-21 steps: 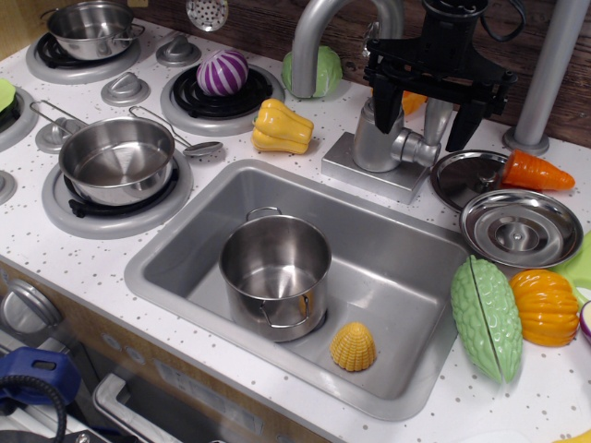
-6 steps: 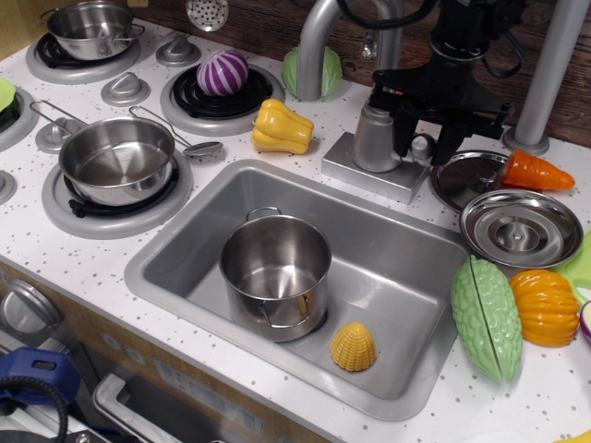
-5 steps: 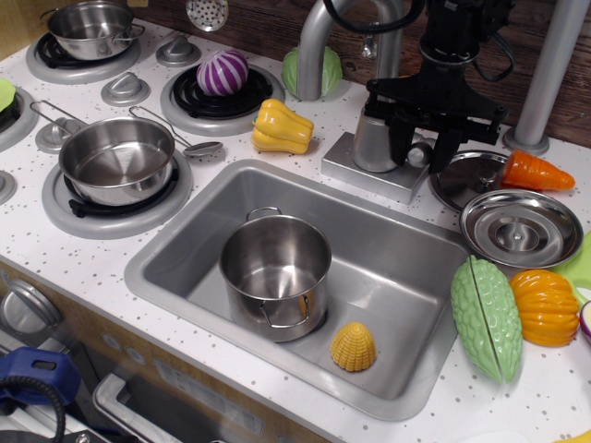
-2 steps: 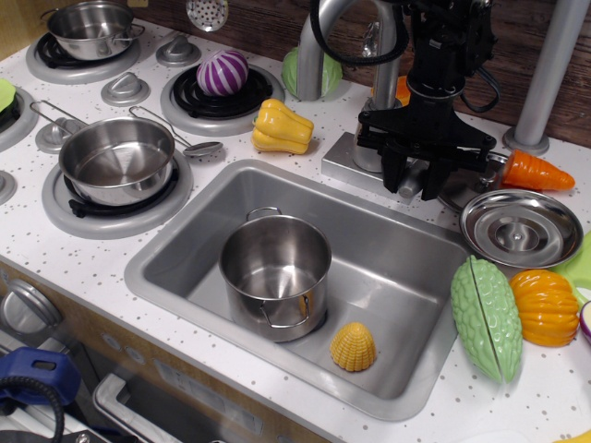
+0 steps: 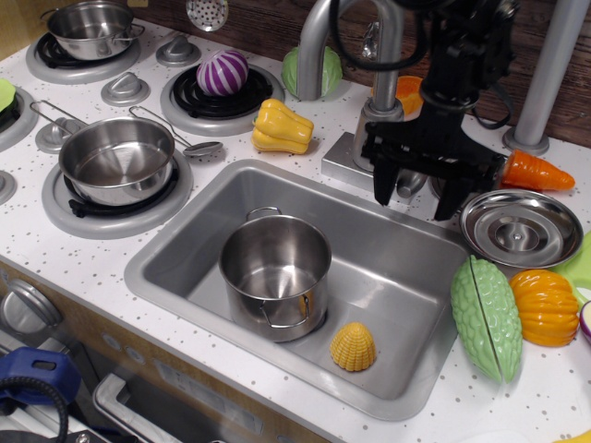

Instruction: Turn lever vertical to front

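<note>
The grey tap body [image 5: 380, 121] stands behind the sink, with the tall curved spout [image 5: 311, 46] to its left. The lever [image 5: 409, 184] is a short silver paddle on the tap's right side; it points forward and down toward the sink edge. My black gripper [image 5: 414, 203] hangs over it with the fingers [image 5: 381, 185] spread wide on either side of the lever. The jaws are open and I see no contact with the lever. The lever's joint with the peg is hidden behind the gripper body.
The sink [image 5: 175, 254] holds a steel pot [image 5: 275, 268] and a yellow toy [image 5: 354, 346]. A steel lid [image 5: 520, 226] and a carrot [image 5: 536, 172] lie right of the gripper. A green gourd [image 5: 487, 318], a yellow pepper [image 5: 282, 126] and a grey post [image 5: 551, 65] stand nearby.
The gripper came down and forward from beside the tap top, and the lever swung from upright to pointing forward. Since the last frame the fingers have spread apart off the lever.
</note>
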`<action>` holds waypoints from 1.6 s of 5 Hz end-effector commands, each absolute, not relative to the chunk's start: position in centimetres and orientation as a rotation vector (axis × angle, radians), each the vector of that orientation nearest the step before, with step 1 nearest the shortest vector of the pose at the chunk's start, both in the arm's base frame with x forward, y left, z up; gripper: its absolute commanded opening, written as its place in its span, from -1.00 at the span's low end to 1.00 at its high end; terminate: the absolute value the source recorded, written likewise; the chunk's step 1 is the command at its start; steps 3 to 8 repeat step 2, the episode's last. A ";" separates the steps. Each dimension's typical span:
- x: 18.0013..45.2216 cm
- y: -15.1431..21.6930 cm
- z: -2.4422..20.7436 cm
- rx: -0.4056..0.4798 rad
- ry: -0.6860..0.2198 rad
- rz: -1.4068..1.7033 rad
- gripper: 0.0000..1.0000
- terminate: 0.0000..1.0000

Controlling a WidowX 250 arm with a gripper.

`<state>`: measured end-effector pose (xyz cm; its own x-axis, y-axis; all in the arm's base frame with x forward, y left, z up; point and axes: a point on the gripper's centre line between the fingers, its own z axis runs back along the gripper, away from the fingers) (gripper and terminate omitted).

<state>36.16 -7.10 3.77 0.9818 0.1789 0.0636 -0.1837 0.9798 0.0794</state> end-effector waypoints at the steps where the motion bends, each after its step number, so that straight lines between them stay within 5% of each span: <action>1: 35.9 -7.7 9.1 0.106 -0.110 0.209 1.00 -1.00; 2: 35.0 -7.7 9.9 0.137 -0.143 0.202 1.00 1.00; 8: 35.0 -7.7 9.9 0.137 -0.143 0.202 1.00 1.00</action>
